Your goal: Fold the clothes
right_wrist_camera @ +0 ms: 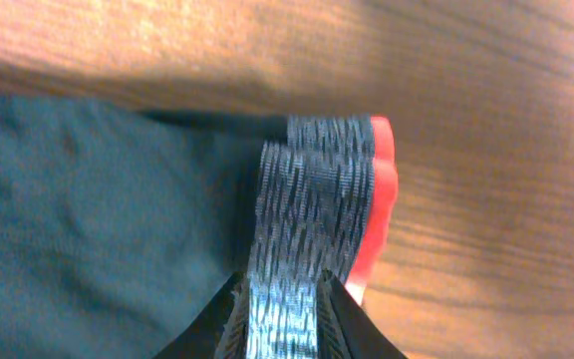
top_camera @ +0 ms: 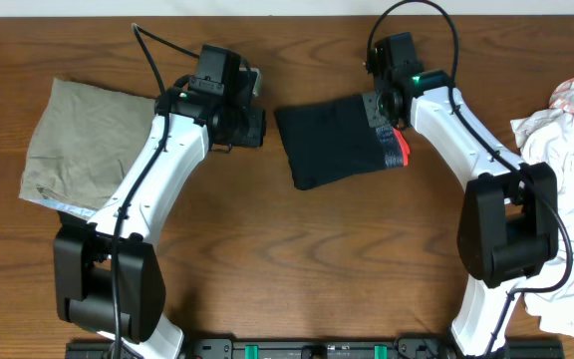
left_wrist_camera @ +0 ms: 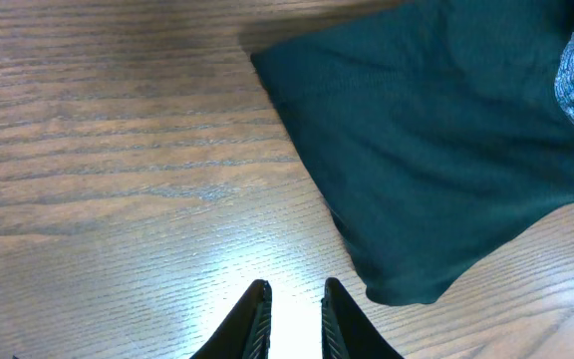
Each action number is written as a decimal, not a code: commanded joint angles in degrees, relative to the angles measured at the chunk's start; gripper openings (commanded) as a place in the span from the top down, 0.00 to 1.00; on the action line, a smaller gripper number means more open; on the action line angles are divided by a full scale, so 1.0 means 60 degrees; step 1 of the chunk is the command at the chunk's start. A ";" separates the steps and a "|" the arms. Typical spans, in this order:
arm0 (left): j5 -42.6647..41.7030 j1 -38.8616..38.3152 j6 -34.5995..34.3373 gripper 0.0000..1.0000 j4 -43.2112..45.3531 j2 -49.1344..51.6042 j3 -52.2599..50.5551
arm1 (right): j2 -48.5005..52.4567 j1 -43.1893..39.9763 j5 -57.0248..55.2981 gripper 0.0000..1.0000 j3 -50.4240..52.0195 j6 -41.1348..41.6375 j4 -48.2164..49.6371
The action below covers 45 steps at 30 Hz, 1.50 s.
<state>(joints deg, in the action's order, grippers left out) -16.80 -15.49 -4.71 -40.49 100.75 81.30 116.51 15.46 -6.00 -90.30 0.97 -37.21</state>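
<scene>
The wooden table (top_camera: 297,259) carries three lots of cloth. The black trousers (top_camera: 332,145) lie in the middle as a compact dark rectangle, a khaki garment (top_camera: 78,150) is well to the left, and a heap of white fabrics (top_camera: 571,150) sits at the right edge. Judging by that tidy shape, the folding looks nearly done and the step in hand is setting the last fold. The next move probably calls for drawing the right arm away cleanly, so the layers do not drag open. The overhead view alone shows both arms flanking the bundle and the neighbouring piles. Only the wrist views reveal the fingers. The left gripper (left_wrist_camera: 295,314) hangs over bare wood just beside the trousers' left edge, its jaws drawn almost together and holding nothing. The right gripper (right_wrist_camera: 282,319) sits at the other end, where the heather-grey waistband (right_wrist_camera: 312,199) with its orange-red edge lies doubled. The band shows through the narrow gap between the jaws, though I cannot tell whether they have any hold on it.
</scene>
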 commanded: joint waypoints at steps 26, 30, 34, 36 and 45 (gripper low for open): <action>-0.0117 -0.0011 -0.0087 0.72 -0.0040 0.0018 -0.0047 | 0.2404 0.0015 0.0973 0.68 -0.0244 0.0317 0.4313; 0.0000 -0.0007 0.0051 0.66 0.0102 0.0018 -0.0047 | 0.1362 0.0004 0.1027 0.61 -0.0605 0.0284 0.3665; 0.0911 0.0011 0.0091 0.49 0.0871 0.0018 -0.0047 | -0.0197 0.0040 0.1738 0.61 -0.0710 0.0248 0.2874; 0.1370 0.0018 0.0091 0.48 0.1268 0.0018 -0.0047 | -0.0663 0.0117 0.2248 0.60 -0.0710 0.0248 0.2452; 0.1989 0.1013 -0.1173 0.48 0.2208 0.0018 -0.0047 | -0.0033 0.1180 0.3286 0.62 -0.0601 -0.0688 0.0943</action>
<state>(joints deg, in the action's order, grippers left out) -7.22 -12.62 -6.85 -27.49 100.75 81.25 110.67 20.05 11.07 -95.31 -0.16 -30.52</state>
